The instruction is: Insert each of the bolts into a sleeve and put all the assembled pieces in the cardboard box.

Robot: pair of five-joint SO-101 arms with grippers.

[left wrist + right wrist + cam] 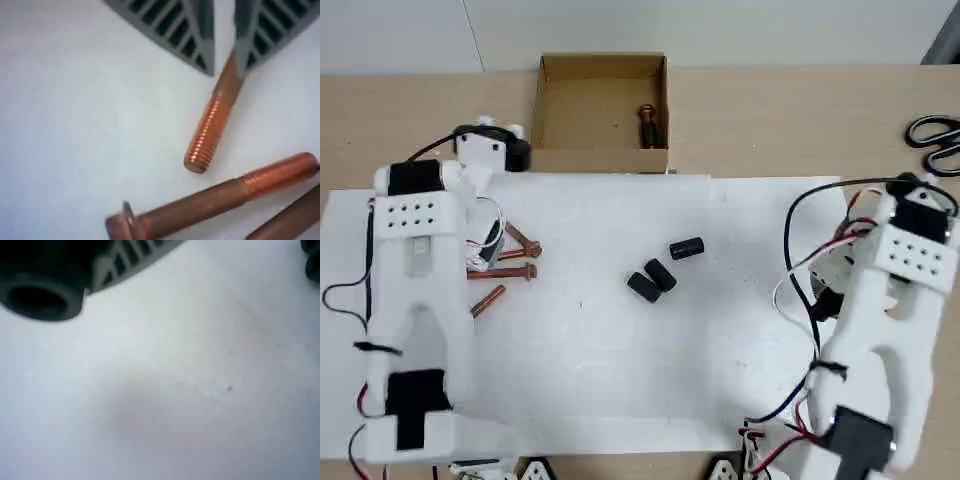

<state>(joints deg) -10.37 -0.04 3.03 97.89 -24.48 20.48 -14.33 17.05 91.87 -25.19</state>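
Several copper bolts lie on the white mat at the left. My left gripper sits low over them, its grey fingers parted above the smooth shank of one bolt, whose threaded end points away. Two more bolts lie just beyond it. Three black sleeves rest mid-mat. My right gripper hovers at the right of the mat, shut on a black sleeve with its bore showing. The cardboard box at the back holds one assembled piece.
The white mat covers most of the tabletop. Black scissors lie at the far right edge. Cables hang around both arms. Two loose sleeves show at the edge of the right wrist view.
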